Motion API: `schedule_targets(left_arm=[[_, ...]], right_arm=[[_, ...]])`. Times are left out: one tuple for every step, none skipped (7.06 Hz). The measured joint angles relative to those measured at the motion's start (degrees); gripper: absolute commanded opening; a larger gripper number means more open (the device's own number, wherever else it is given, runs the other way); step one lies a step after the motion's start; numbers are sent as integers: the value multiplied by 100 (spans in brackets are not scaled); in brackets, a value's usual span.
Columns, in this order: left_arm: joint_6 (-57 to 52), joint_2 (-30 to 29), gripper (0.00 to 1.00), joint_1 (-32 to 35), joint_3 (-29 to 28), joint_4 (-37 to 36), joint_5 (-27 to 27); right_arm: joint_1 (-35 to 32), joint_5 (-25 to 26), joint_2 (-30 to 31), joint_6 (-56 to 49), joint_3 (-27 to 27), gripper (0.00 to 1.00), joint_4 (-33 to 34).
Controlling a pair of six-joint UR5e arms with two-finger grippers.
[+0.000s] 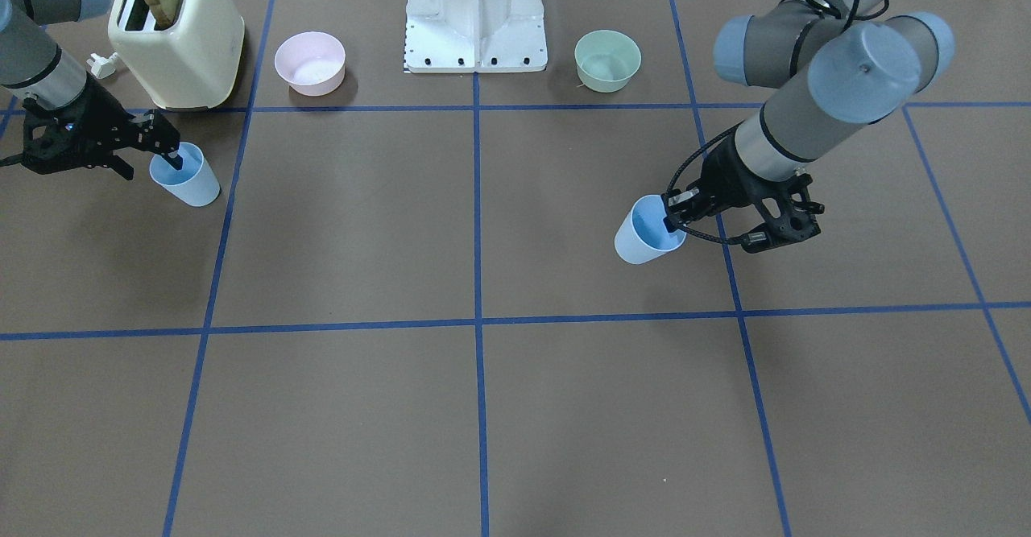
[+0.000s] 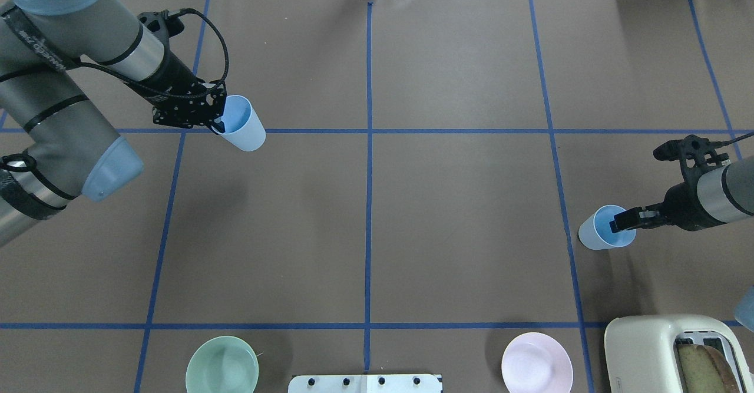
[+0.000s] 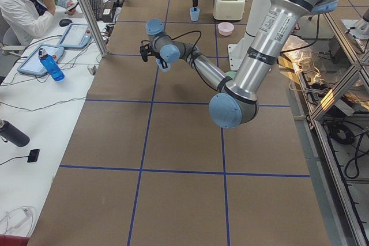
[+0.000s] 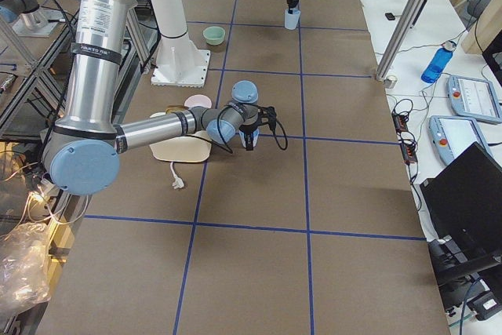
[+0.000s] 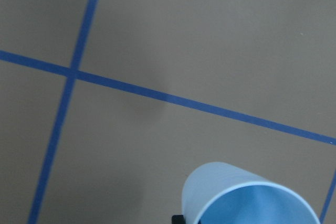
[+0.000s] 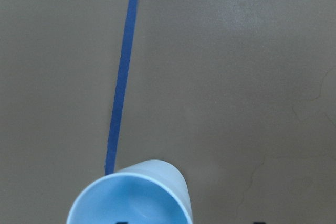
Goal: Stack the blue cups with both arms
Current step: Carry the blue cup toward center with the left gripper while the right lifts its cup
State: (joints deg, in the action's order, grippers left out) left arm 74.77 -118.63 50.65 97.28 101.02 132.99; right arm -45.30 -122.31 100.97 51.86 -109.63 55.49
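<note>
My left gripper is shut on the rim of one blue cup, one finger inside it. It holds the cup tilted above the table at the far left, with the cup's shadow on the table below. The same cup shows in the front view and the left wrist view. My right gripper is closing on the rim of the other blue cup at the right side. That cup is upright and low, also seen in the front view and the right wrist view. It stands on the table.
A cream toaster with toast in it stands near the robot's right. A pink bowl and a mint-green bowl flank the white base stand. Blue tape lines grid the brown table. An operator sits beyond the table's far side.
</note>
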Motion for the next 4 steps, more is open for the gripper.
schedule_targets(left_arm=[[199, -111, 0, -102, 0, -13, -30], [382, -213, 0, -228, -3, -18, -65], [522, -299, 0, -341, -6, -37, -140], [590, -371, 0, -411, -6, -102, -243]], right_arm=[[6, -4, -13, 1, 14, 32, 12], [12, -14, -39, 5, 26, 25, 21], [17, -32, -59, 7, 33, 14, 28], [17, -49, -70, 8, 36, 0, 30]])
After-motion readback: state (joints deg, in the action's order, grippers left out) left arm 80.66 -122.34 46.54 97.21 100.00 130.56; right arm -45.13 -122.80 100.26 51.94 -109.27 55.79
